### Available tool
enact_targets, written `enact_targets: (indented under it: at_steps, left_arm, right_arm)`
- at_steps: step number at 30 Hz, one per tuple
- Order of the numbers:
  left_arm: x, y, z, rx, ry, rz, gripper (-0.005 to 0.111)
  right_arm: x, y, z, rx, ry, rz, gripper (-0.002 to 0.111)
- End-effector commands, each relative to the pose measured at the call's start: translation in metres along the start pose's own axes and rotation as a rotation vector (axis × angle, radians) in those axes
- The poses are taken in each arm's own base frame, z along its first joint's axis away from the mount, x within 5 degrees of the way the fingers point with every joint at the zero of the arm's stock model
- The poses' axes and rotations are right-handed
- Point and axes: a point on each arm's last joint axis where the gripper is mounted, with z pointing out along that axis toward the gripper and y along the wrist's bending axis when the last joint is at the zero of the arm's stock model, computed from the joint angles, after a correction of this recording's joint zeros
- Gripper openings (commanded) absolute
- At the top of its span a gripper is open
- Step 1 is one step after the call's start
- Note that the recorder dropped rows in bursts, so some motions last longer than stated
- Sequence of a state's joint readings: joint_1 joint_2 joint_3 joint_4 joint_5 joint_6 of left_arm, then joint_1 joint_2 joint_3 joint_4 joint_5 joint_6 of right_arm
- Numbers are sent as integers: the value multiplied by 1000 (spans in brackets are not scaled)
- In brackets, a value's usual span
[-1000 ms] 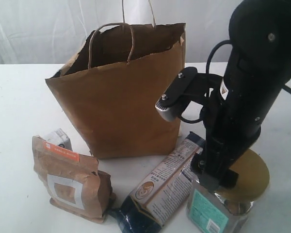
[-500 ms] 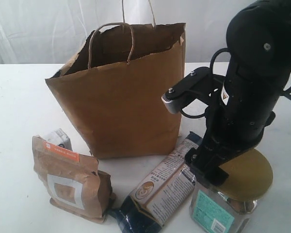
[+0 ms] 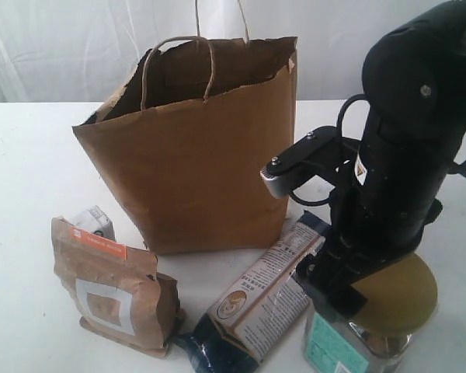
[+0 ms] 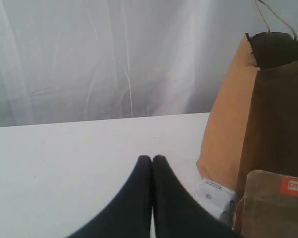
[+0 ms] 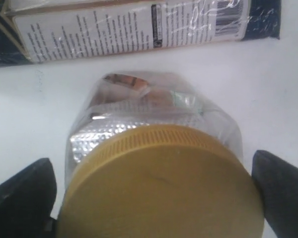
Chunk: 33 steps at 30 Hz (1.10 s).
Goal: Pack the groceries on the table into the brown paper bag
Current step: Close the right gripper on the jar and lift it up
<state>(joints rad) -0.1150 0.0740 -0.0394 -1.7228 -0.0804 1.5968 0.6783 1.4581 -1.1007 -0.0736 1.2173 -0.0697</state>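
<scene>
Right end effector [image 5: 151, 196] lower now, wide astride big gold-lidded clear jar [image 3: 396, 294]

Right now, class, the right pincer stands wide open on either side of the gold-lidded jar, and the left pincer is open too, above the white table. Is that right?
No. The left pincer is shut: the left wrist view shows its fingers pressed together above the white table. The right pincer does stand wide open on either side of the gold-lidded jar.

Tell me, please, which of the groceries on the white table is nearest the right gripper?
The big gold-lidded clear jar: the open right gripper straddles its lid, while the long dark-blue packet lies beside it.
</scene>
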Motion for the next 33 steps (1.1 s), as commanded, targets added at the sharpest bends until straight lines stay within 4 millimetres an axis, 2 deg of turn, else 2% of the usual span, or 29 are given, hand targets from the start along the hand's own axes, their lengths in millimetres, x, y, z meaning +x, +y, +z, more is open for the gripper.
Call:
enact_targets:
  at_steps: [1, 3, 5, 11, 15, 22, 27, 33]
  left_arm:
    - [1, 0, 0, 3, 3, -31, 0]
    - [1, 0, 0, 3, 3, -31, 0]
    - [1, 0, 0, 3, 3, -31, 0]
    - [1, 0, 0, 3, 3, -31, 0]
    - [1, 0, 0, 3, 3, -31, 0]
    - [1, 0, 0, 0, 4, -31, 0]
    - [1, 0, 0, 0, 4, -31, 0]
    - [1, 0, 0, -2, 4, -31, 0]
  right_arm:
    - [1, 3, 1, -29, 7, 42, 80]
    - [1, 3, 1, -29, 7, 51, 65]
    - [1, 3, 1, -29, 7, 51, 55]
    - [1, 2, -4, -27, -13, 61, 53]
    - [1, 1, -24, -20, -88, 65, 50]
    - [11, 1, -62, -28, -230, 77, 25]
    - [17, 15, -95, -205, -358, 114, 15]
    - [13, 30, -130, -416, -469, 122, 0]
